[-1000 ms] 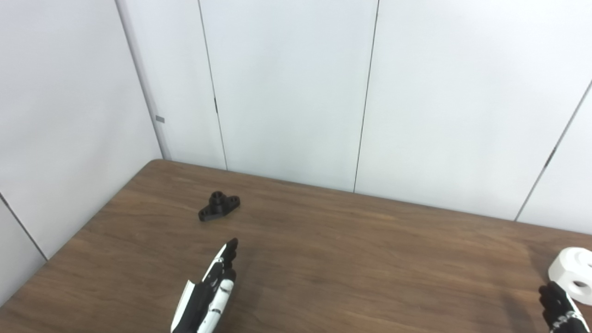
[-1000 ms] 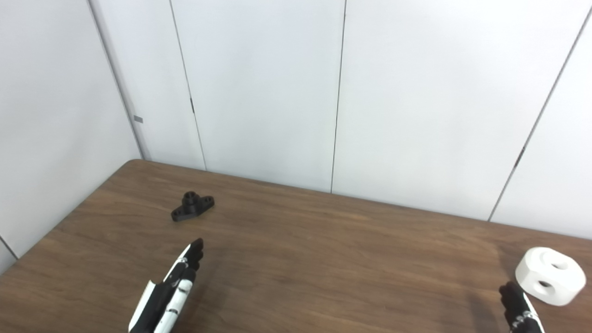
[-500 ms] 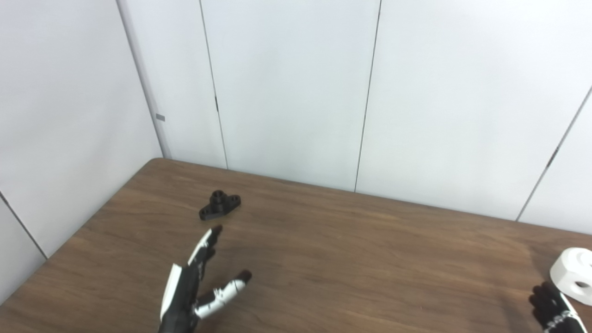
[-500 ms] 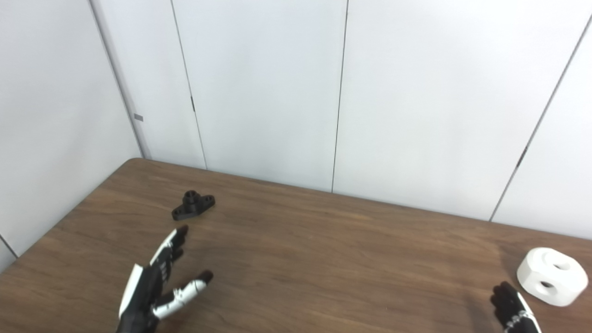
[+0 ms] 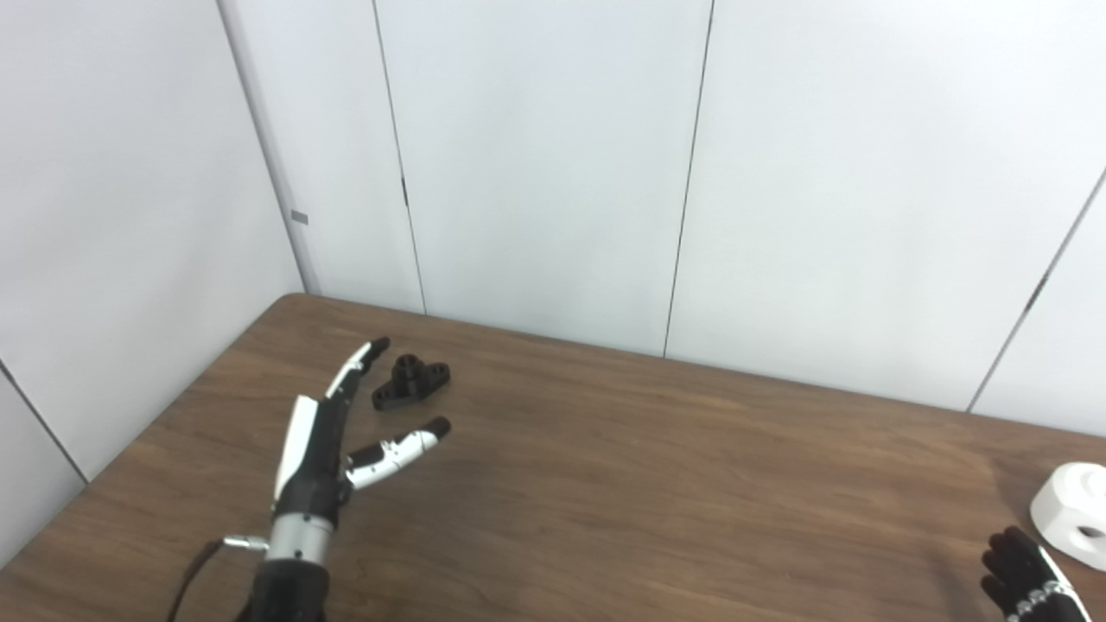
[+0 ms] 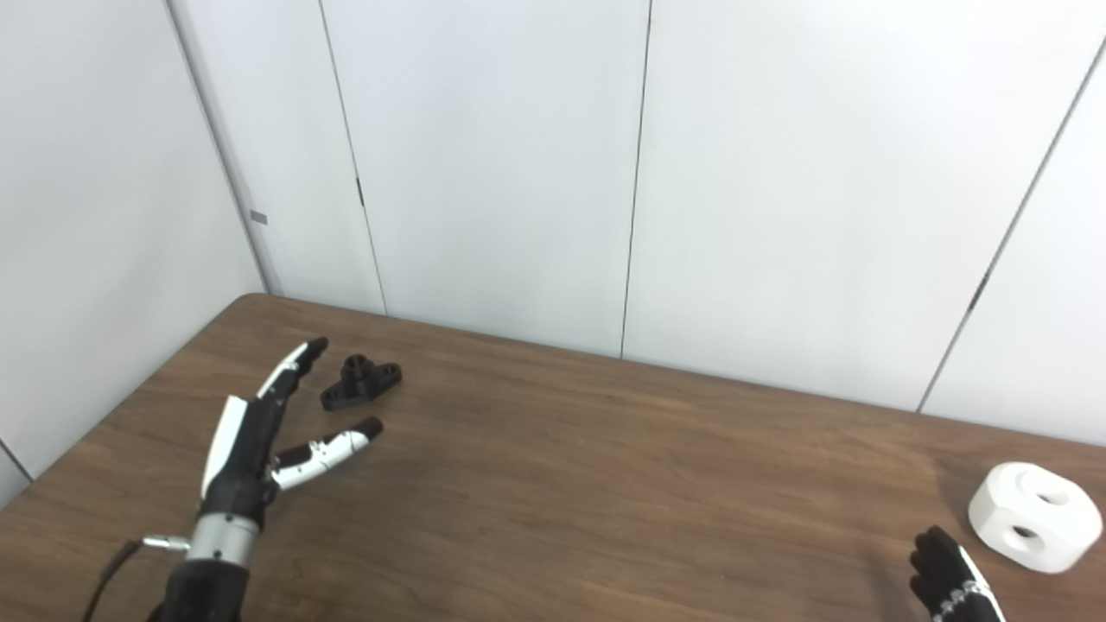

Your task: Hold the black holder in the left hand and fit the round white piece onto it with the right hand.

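1. White wall panels [image 6: 484, 173] stand behind the brown wooden table [image 6: 605, 466] where I work.
2. My left hand [image 5: 320, 441] reaches over the table's far left part with fingers [image 5: 354, 367] stretched forward and thumb [image 5: 402, 445] spread wide to the right, holding nothing.
3. Between those fingers and the thumb, just beyond the hand, the black holder [image 5: 410, 382] lies flat on the wood; I am near it but not touching it.
4. My right hand [image 6: 946, 579] shows only its dark fingertips at the bottom right edge, so I cannot tell whether it is spread or closed.
5. Just past those fingertips the round white piece [image 6: 1032, 516] sits on the table, with one hole in its top and one in its side.
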